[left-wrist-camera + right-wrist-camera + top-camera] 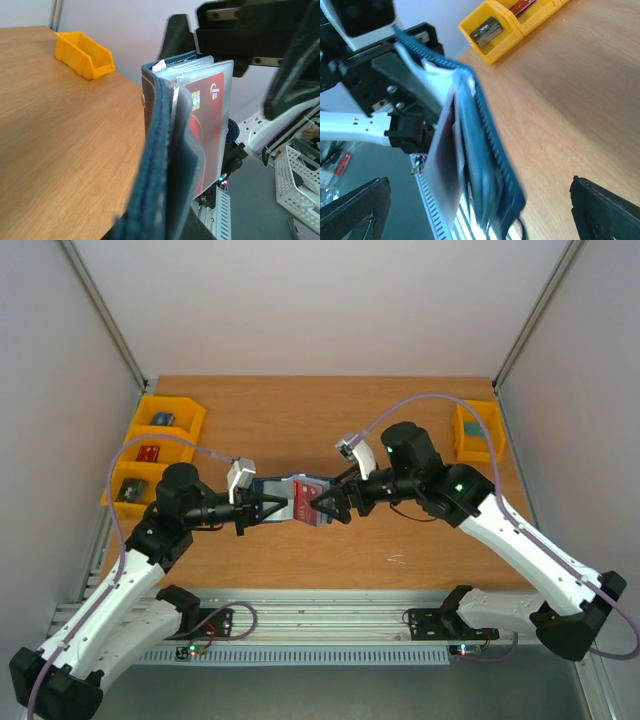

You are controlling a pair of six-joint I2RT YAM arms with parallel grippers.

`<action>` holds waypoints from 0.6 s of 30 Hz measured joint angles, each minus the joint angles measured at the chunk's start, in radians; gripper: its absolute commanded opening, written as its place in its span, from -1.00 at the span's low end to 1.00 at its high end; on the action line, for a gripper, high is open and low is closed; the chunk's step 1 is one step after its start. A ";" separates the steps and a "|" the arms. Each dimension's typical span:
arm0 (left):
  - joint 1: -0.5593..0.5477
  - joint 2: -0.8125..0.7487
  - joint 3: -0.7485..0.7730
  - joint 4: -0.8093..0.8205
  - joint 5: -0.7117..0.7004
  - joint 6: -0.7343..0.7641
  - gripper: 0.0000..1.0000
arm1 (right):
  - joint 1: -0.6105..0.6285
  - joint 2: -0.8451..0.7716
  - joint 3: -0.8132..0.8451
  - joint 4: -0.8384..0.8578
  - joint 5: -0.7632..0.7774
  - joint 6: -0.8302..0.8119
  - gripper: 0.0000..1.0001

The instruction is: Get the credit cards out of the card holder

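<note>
The dark navy card holder (292,496) hangs above the middle of the table with my left gripper (276,507) shut on its left end. It stands part open in the left wrist view, where a red credit card (212,115) with a chip sits in a clear sleeve beside the blue cover (157,165). My right gripper (330,505) is at the holder's right end, open, one finger on each side and neither touching it. In the right wrist view the holder (487,150) passes between the two black fingertips (602,212), well apart from them. Other cards stay hidden in the sleeves.
Three yellow bins (150,452) holding small items line the table's left edge, and one more yellow bin (476,430) stands at the right. The metal rail (320,625) runs along the near edge under the arms.
</note>
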 measured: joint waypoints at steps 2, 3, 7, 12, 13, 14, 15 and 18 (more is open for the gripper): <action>0.000 0.000 0.000 0.000 0.013 0.002 -1.00 | -0.001 0.040 0.009 0.023 0.000 -0.002 0.96; 0.000 -0.001 0.000 0.000 0.019 0.003 -0.99 | -0.001 0.057 0.009 0.032 -0.002 -0.002 0.87; 0.000 -0.004 0.000 0.003 0.037 0.003 -1.00 | -0.001 0.092 0.009 0.055 -0.044 -0.011 0.11; 0.000 -0.004 0.000 0.007 0.029 -0.001 -0.95 | -0.001 0.082 0.005 0.095 -0.122 -0.015 -0.96; 0.000 -0.004 0.000 0.008 0.025 -0.002 -0.84 | -0.003 0.071 -0.004 0.105 -0.130 -0.011 -0.97; 0.001 -0.006 0.002 0.010 0.021 -0.002 -0.62 | -0.008 0.054 -0.020 0.116 -0.133 -0.007 -0.98; -0.002 -0.006 0.005 0.011 0.012 0.002 -0.42 | -0.011 0.045 -0.029 0.121 -0.138 -0.004 -0.97; -0.003 -0.009 0.012 -0.002 -0.068 0.010 -0.05 | -0.018 0.026 -0.038 0.124 -0.138 0.006 -0.98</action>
